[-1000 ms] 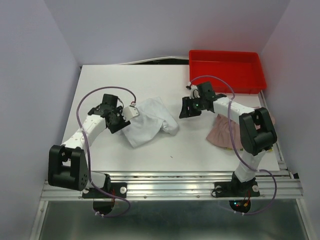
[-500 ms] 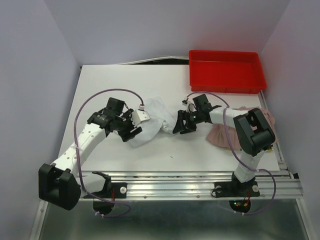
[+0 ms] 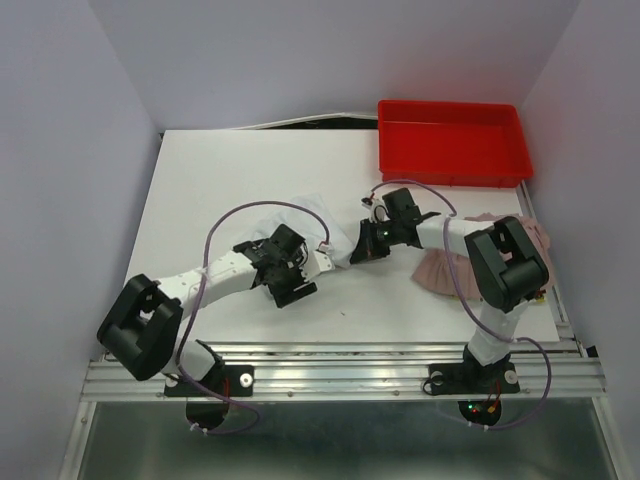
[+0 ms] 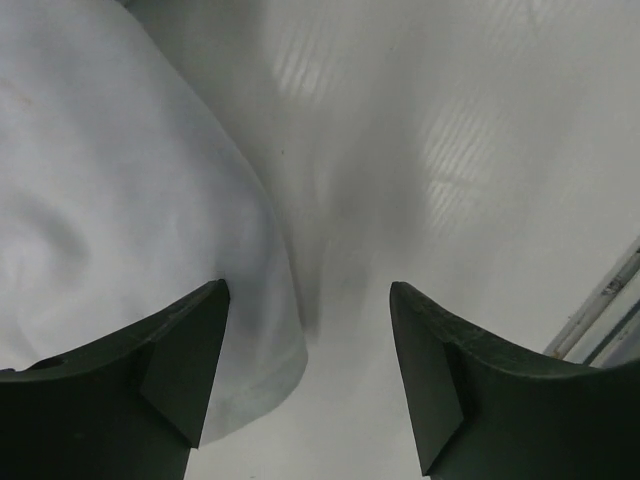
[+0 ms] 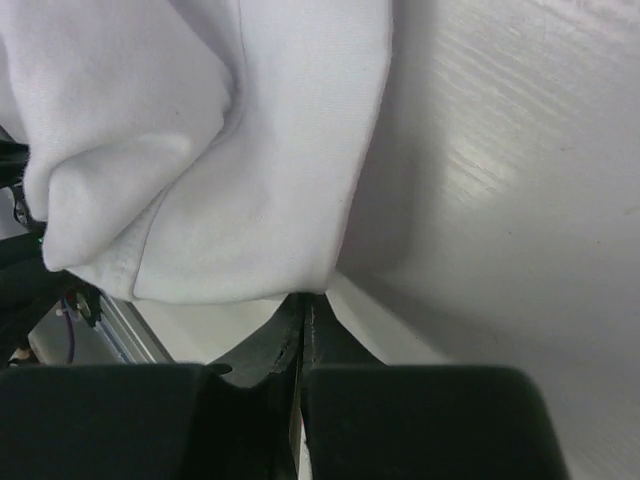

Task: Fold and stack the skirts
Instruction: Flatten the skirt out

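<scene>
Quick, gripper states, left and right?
Left gripper: open, empty, over the edge of the pale grey-white cloth skirt.
Right gripper: shut at that skirt's hem; whether it pinches cloth cannot be told.

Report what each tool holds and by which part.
Right tool pinches the pale grey-white skirt by its edge; left tool is open, holding nothing.

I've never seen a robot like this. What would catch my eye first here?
A bright red tray sits at the table's far right corner. Mid-table, a rumpled pale grey-white skirt lies between two black-and-white arms: the right pincer seems shut on its edge, and the left pincer hangs open over its near side. A dusty pink skirt lies at the right, partly under the right arm.
</scene>
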